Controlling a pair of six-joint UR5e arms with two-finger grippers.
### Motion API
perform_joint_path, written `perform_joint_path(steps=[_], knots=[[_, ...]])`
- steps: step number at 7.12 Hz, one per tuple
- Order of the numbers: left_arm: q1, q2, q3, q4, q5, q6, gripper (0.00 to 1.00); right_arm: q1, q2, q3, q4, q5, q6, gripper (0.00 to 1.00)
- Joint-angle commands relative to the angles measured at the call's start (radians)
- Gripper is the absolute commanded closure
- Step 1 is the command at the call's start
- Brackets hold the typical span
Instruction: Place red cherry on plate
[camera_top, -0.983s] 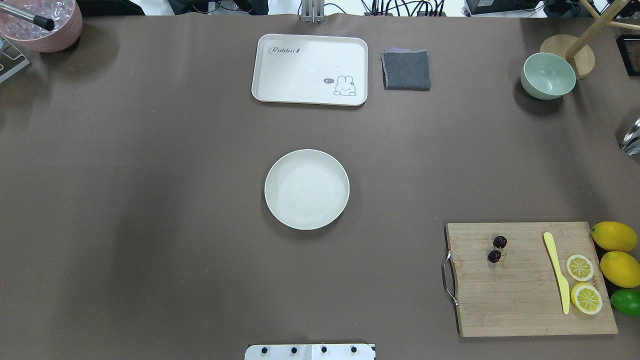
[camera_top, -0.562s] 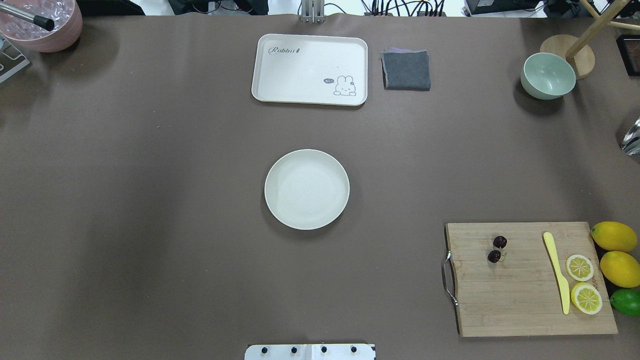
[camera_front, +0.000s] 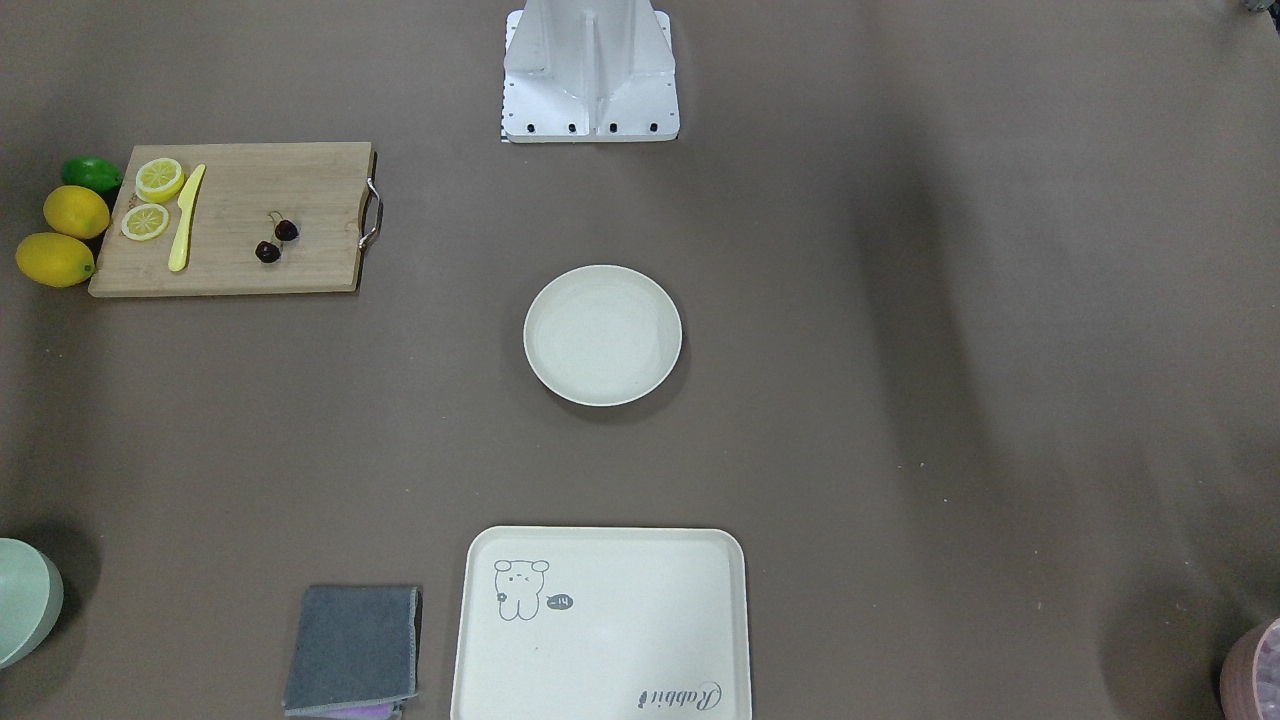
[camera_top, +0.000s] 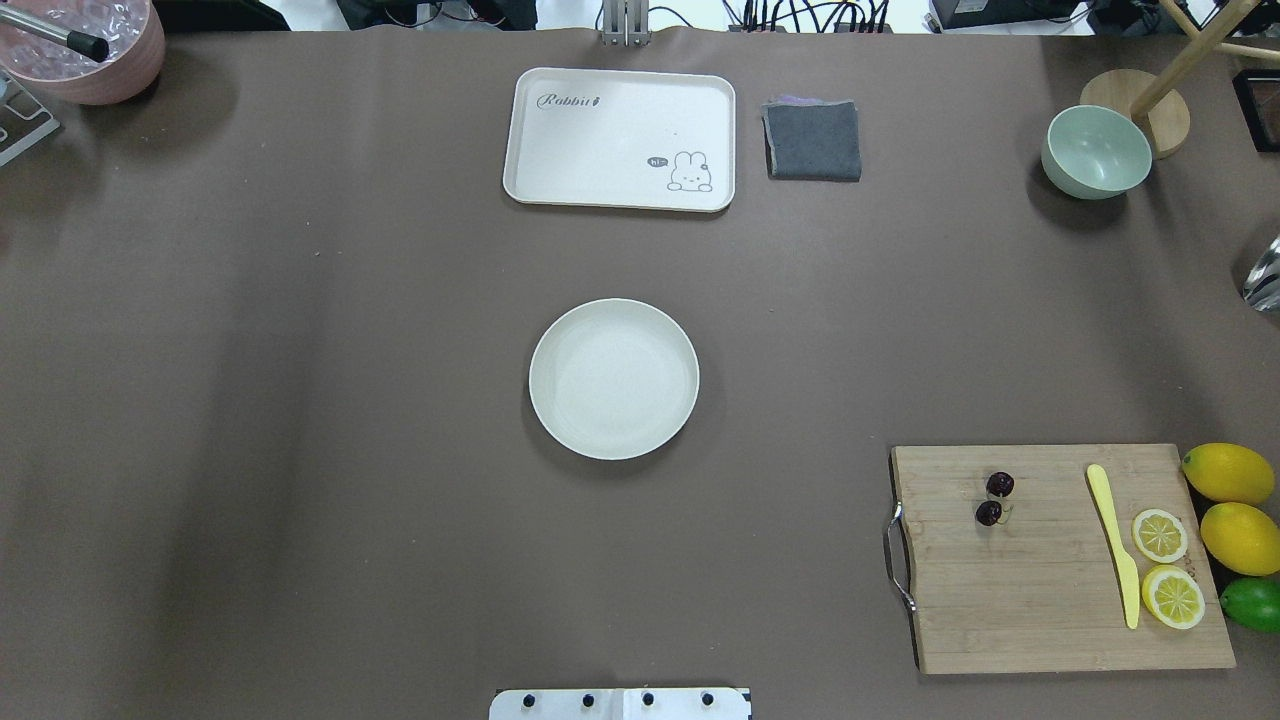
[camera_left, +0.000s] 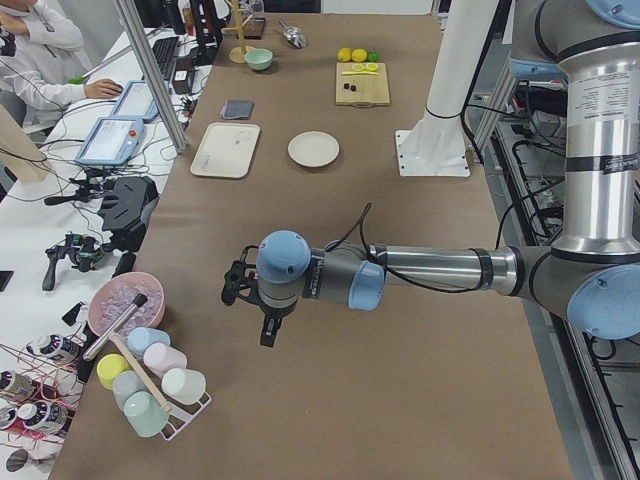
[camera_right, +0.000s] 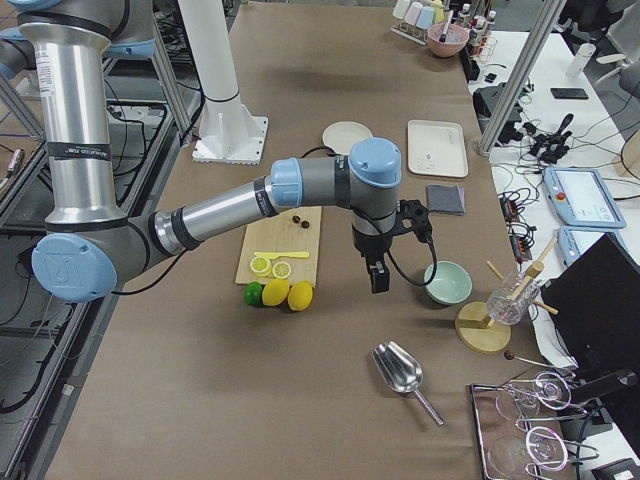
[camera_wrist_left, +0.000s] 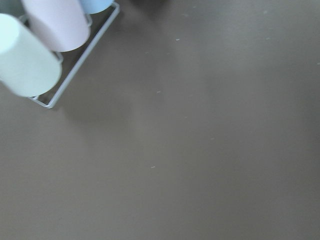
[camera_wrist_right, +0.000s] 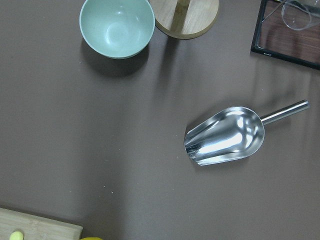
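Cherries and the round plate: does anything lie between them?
Nothing. The overhead view shows only cutting board and bare table between the red cherry and the plate.

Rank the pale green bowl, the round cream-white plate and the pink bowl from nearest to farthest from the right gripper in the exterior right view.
From the right gripper:
1. Pale green bowl, close beside it.
2. Round cream-white plate, mid-table.
3. Pink bowl, at the table's far end.
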Motion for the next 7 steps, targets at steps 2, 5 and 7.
perform_joint_path(steps=[2, 5, 7], knots=[[-0.016, 0.0, 0.029, 0.001, 0.028, 0.009, 0.03, -0.078, 0.002, 0.021, 0.016, -0.01, 0.128, 0.01], [-0.016, 0.002, 0.025, 0.001, 0.026, 0.009, 0.03, -0.282, -0.044, 0.037, 0.242, -0.062, 0.434, 0.01], [-0.016, 0.005, 0.024, 0.001, 0.025, 0.009, 0.02, -0.439, -0.079, 0.133, 0.293, -0.105, 0.658, 0.01]])
